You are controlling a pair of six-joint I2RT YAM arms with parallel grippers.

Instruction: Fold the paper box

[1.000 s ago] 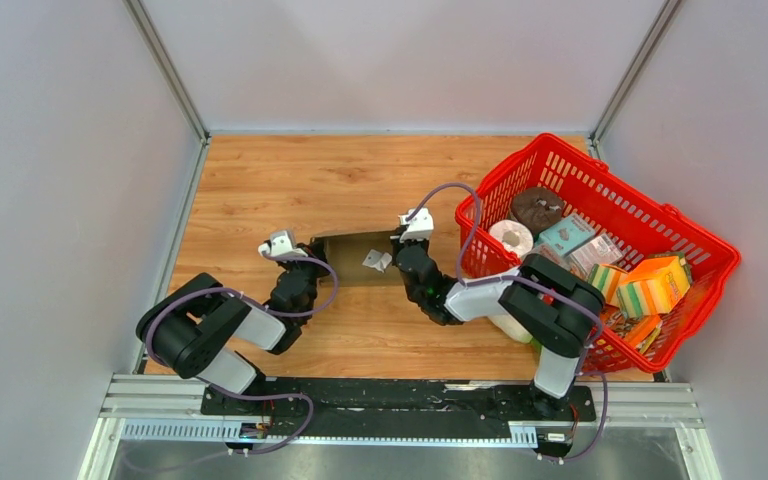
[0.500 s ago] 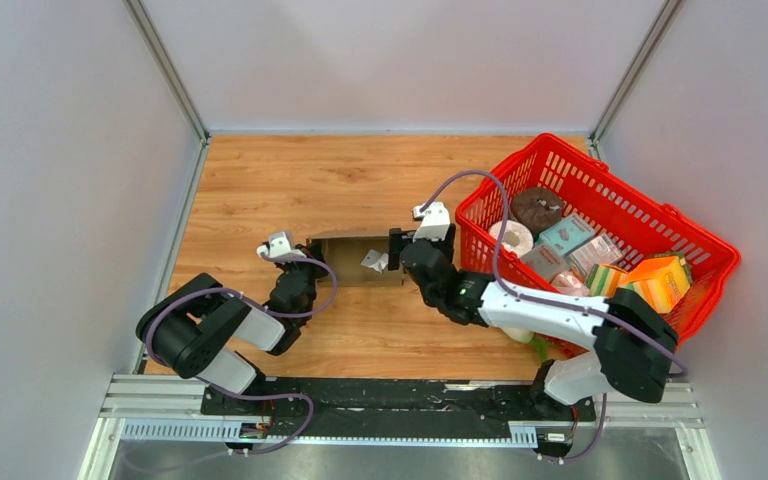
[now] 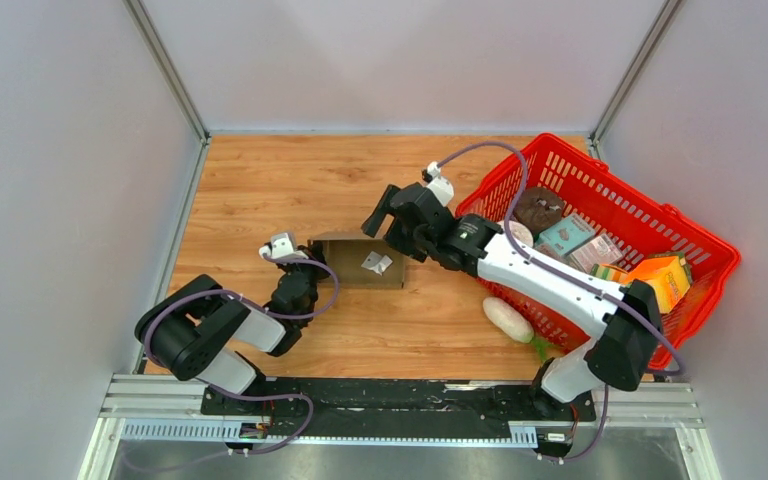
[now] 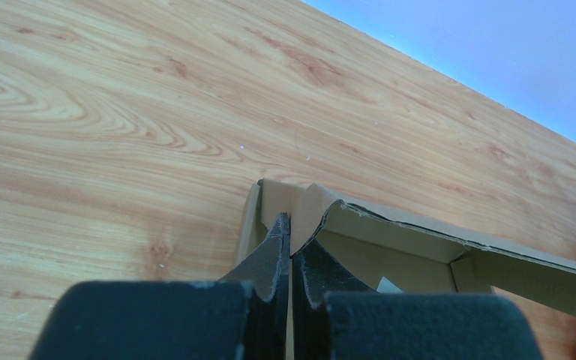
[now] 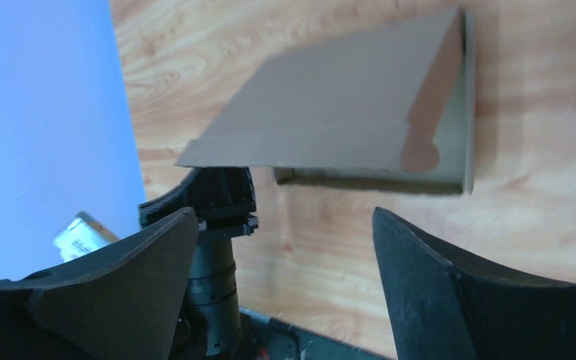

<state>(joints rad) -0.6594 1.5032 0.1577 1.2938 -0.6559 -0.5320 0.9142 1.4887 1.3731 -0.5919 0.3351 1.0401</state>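
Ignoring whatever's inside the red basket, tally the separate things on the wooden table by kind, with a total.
Brown cardboard paper box: 1
Small white packet, lying in that box: 1
Red plastic basket: 1
White oblong item with a green end: 1
Total: 4

Arms black, white shells; purple cables; right tool matte black.

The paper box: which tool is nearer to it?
Left. The left tool is pinched shut on the left wall of the paper box; the right tool hangs open above its far right corner, not touching.
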